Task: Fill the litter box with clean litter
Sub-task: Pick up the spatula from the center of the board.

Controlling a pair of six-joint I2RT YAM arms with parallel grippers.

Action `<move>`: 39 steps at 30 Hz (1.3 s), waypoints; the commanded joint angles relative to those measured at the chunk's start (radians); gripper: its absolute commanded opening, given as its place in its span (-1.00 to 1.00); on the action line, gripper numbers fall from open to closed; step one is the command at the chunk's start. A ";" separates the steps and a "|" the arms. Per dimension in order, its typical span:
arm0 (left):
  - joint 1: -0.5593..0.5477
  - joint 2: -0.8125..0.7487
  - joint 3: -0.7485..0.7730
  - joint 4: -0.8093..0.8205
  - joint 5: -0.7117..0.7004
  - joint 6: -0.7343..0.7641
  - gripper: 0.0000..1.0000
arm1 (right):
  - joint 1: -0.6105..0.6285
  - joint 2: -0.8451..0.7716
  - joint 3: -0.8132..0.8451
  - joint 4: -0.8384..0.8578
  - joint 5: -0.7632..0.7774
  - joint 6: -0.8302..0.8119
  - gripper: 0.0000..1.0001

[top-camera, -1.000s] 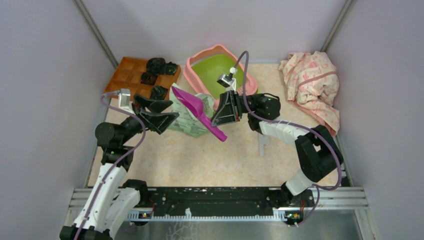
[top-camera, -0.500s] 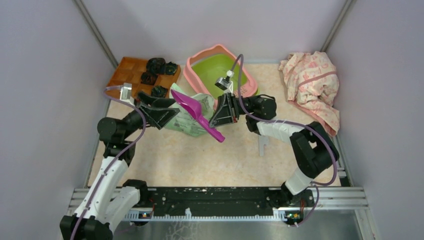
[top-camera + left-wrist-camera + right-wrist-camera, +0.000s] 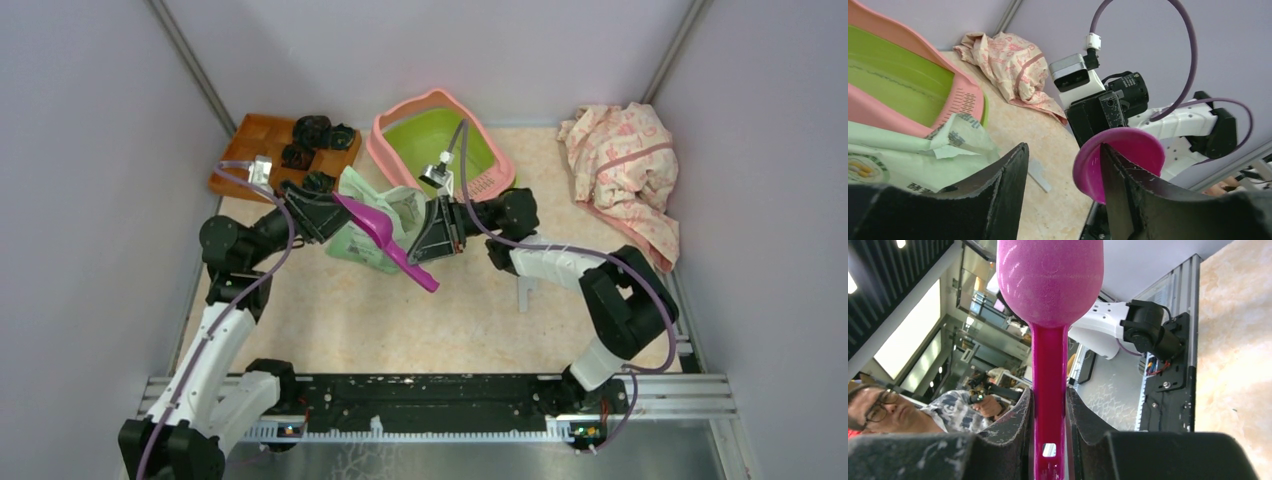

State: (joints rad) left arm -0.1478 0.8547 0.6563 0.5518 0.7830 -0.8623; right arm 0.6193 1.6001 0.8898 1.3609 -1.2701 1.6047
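**Scoop held over the bag**

The right arm reaches leftward, its pincer (image 3: 1049,410) clamped on the magenta scoop (image 3: 372,226) handle (bowl toward the left arm) over the litter bag (image 3: 400,205). The left pincer (image 3: 1063,152), jaws apart, hovers at the bowl's rim. The litter box (image 3: 425,140) sits just behind.

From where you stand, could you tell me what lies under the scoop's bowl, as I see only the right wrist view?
Observer: From above, the bowl of the scoop hangs over the pale green bag, not over the litter box.
Operator: Thank you. Is there anything in the box yet?
Observer: Nothing that I can see; its green basin looks bare.
Operator: And where is the other arm, please?
Observer: The left gripper stands open on the left of the bag in the top view, holding nothing.
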 commanded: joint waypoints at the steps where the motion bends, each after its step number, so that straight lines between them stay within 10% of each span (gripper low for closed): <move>1: 0.005 0.004 0.056 -0.058 0.004 0.044 -0.04 | 0.029 -0.075 0.022 -0.250 0.018 -0.252 -0.99; 5: 0.005 0.003 0.089 -0.158 -0.002 0.080 -1.00 | 0.031 -0.092 0.037 -0.373 0.023 -0.338 -0.99; 11: 0.005 -0.011 0.194 -0.433 -0.079 0.190 -1.00 | 0.015 -0.121 0.075 -0.575 0.025 -0.453 -0.74; 16: 0.005 0.010 0.323 -0.713 -0.199 0.265 -1.00 | -0.017 -0.188 0.299 -1.481 0.218 -1.118 -0.33; 19: 0.005 0.026 0.375 -0.804 -0.254 0.267 -1.00 | -0.005 -0.217 0.406 -1.752 0.436 -1.296 -0.18; 28: 0.005 0.084 0.493 -0.989 -0.382 0.211 -1.00 | 0.353 -0.352 0.388 -1.832 1.377 -1.544 0.23; 39: 0.005 0.087 0.492 -1.040 -0.439 0.169 -1.00 | 0.482 -0.326 0.418 -1.734 1.606 -1.637 0.18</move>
State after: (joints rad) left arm -0.1478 0.9501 1.1309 -0.4728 0.3710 -0.6647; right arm 1.0805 1.2652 1.2636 -0.4358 0.2218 0.0349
